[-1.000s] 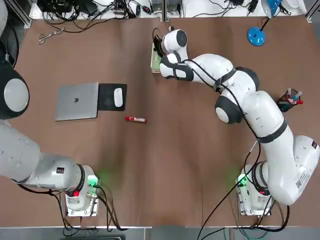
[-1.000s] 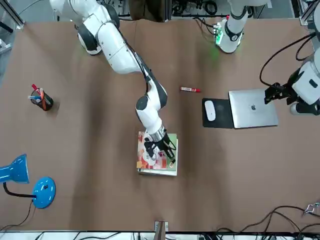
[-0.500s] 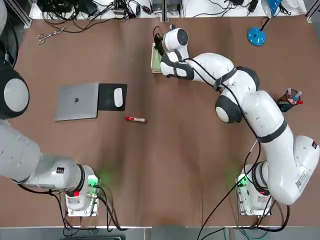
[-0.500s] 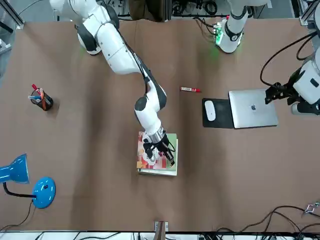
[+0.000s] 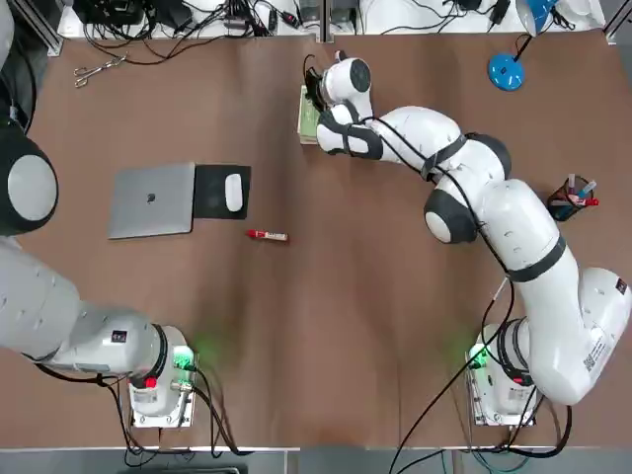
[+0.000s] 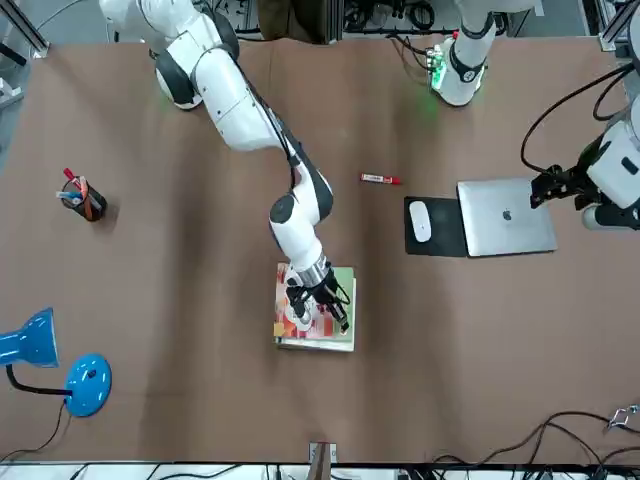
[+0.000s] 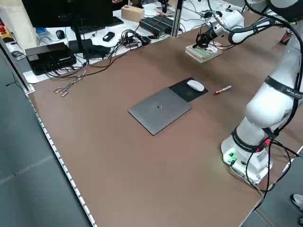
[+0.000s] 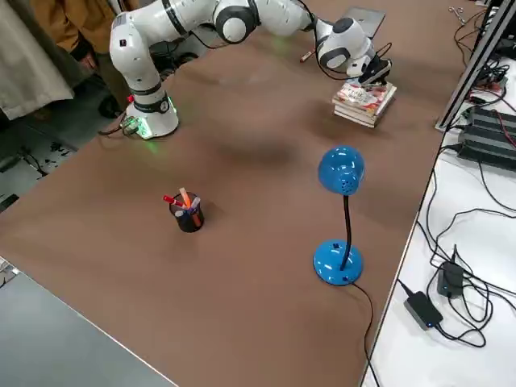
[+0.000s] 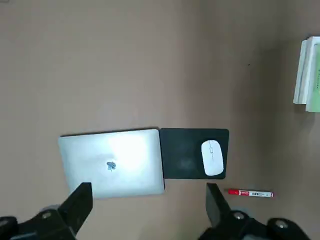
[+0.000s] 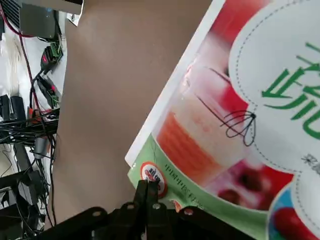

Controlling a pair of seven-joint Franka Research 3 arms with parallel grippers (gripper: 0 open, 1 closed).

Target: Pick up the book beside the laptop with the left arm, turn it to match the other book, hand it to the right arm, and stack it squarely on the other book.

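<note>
Right gripper (image 6: 318, 310), fingers pressed together, presses down on floral book (image 6: 322, 322) atop other book (image 7: 202, 55), likely nudging stack square. Left gripper (image 9: 147, 200) spread, parked above laptop (image 5: 152, 200).

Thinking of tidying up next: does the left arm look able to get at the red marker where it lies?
Probably yes. The red marker lies alone on bare table near the mouse pad, and the open left gripper hangs above that area, nothing between.

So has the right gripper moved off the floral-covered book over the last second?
No. The right gripper, shut, sits over the same spot on the floral-covered book, judged against the book's edges.
</note>
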